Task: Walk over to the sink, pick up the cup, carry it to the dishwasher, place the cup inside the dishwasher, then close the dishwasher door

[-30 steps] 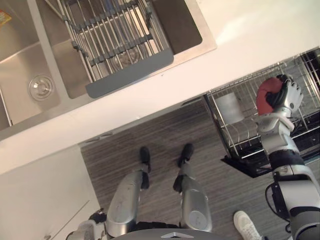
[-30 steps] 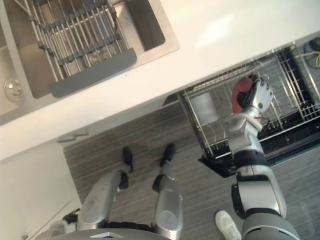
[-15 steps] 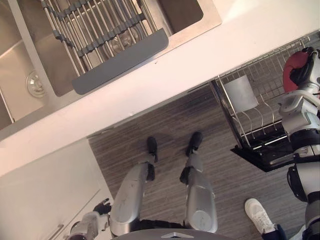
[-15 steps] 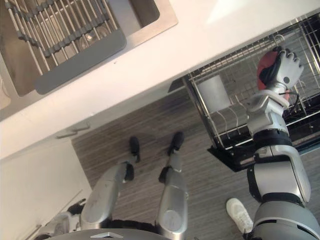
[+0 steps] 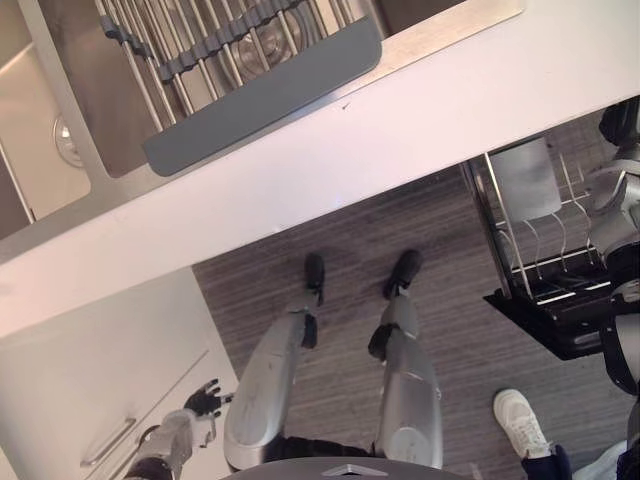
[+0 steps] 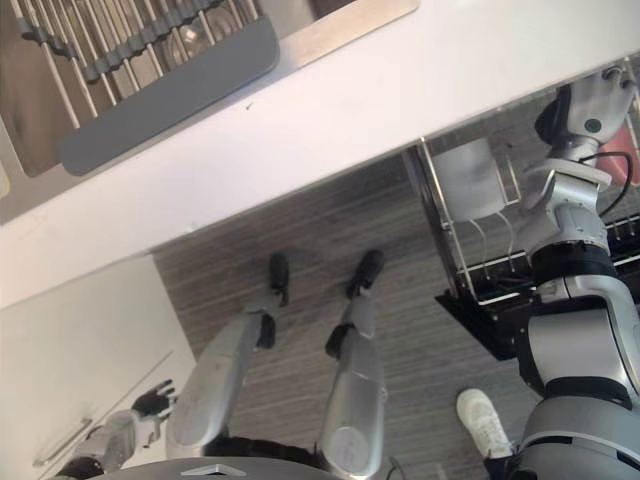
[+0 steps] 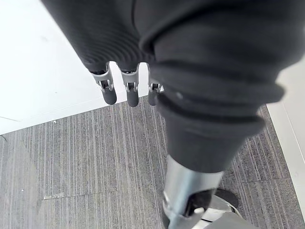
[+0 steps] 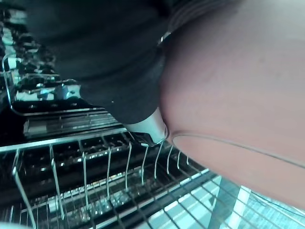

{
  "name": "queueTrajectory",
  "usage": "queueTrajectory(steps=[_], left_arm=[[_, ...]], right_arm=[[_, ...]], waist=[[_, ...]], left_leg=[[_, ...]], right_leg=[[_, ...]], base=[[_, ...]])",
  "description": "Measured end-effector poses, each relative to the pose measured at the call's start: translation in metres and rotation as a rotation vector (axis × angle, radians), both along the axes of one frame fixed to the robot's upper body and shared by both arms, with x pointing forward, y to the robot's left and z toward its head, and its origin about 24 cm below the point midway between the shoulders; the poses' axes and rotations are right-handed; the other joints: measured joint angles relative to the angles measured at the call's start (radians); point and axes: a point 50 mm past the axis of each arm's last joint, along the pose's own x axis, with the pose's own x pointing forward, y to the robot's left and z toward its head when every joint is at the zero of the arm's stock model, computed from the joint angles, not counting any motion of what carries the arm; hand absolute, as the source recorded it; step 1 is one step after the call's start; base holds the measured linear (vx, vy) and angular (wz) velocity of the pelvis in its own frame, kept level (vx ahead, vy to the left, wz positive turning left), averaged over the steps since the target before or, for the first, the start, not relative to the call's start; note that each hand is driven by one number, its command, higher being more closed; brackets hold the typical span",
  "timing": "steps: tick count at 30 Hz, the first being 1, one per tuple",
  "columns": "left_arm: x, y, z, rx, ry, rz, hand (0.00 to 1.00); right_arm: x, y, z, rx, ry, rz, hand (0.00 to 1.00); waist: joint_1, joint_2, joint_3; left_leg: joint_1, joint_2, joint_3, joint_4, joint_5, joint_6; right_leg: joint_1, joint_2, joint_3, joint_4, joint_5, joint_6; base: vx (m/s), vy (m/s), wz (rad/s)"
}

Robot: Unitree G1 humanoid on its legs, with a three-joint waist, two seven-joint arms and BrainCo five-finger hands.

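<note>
Red rounded cup point(image 6: 631, 145): mostly cut off at the picture's edge, a sliver beside the right hand point(image 6: 592, 103); up close, its rim and base run out of frame.
Silver wire dishwasher rack point(image 6: 446, 232): far side cut off.
Stainless steel sink point(image 5: 45, 150): upper part cut off.
White shoe point(image 5: 520, 424): wearer out of frame.

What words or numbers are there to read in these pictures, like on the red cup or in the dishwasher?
None: no word, number, label or sign can be read here.
The red cup shows a plain side.
The dishwasher rack is bare wire.
The white counter and the grey mat at the sink are blank.
The white shoe is too small to show any print.
</note>
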Motion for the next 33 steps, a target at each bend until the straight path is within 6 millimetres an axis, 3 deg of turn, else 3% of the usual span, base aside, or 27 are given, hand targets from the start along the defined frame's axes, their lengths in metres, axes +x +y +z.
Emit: queueTrajectory(steps=[1, 2, 8, 17, 27, 33], left_arm=[[-0.001, 0.001, 0.000, 0.000, -0.002, 0.006, 0.00], [-0.001, 0.001, 0.000, -0.002, -0.002, 0.009, 0.00], [-0.003, 0.000, -0.002, 0.000, 0.003, -0.001, 0.00], [0.011, 0.006, 0.004, 0.021, -0.027, -0.008, 0.00], [0.014, 0.005, 0.005, 0.035, -0.033, -0.026, 0.00], [0.015, 0.001, 0.004, 0.044, -0.030, -0.035, 0.00]], right_arm=[[0.001, 0.001, -0.001, -0.005, 0.017, 0.003, 1.00], [0.001, 0.000, -0.002, -0.010, 0.023, -0.001, 0.00], [-0.003, -0.009, -0.028, -0.039, 0.161, -0.031, 0.00], [-0.008, -0.017, -0.047, 0.085, 0.180, -0.013, 0.00], [-0.013, -0.027, -0.068, 0.486, 0.051, 0.051, 0.00], [-0.018, -0.025, -0.093, 0.716, -0.049, 0.105, 0.00]], waist=[[0.000, 0.000, 0.000], [0.000, 0.000, 0.000], [0.002, 0.001, 0.000], [0.001, 0.001, -0.001], [-0.001, 0.011, -0.007], [-0.010, 0.017, -0.011]], left_leg=[[-0.010, 0.000, 0.000, 0.000, 0.000, 0.000], [-0.015, 0.000, -0.001, 0.000, 0.001, 0.000], [-0.031, 0.000, -0.001, 0.000, 0.003, -0.001], [-0.035, -0.001, -0.004, -0.001, 0.004, -0.002], [-0.034, -0.004, -0.014, -0.003, 0.011, -0.002], [0.031, -0.007, -0.023, -0.050, 0.032, -0.013]], right_leg=[[-0.009, 0.000, 0.000, 0.000, 0.001, -0.001], [-0.013, 0.000, 0.000, 0.000, 0.001, -0.001], [-0.029, 0.000, 0.001, 0.000, 0.002, -0.002], [-0.031, 0.000, 0.001, 0.000, 0.001, -0.003], [-0.026, 0.000, 0.000, 0.000, 0.001, -0.002], [0.020, 0.001, 0.004, 0.000, -0.001, -0.001]], base=[[0.00, 0.000, 0.00], [0.00, 0.000, 0.00], [0.00, 0.000, 0.00], [0.00, 0.000, 0.00], [0.00, 0.003, 0.02], [0.00, 0.001, 0.02]])
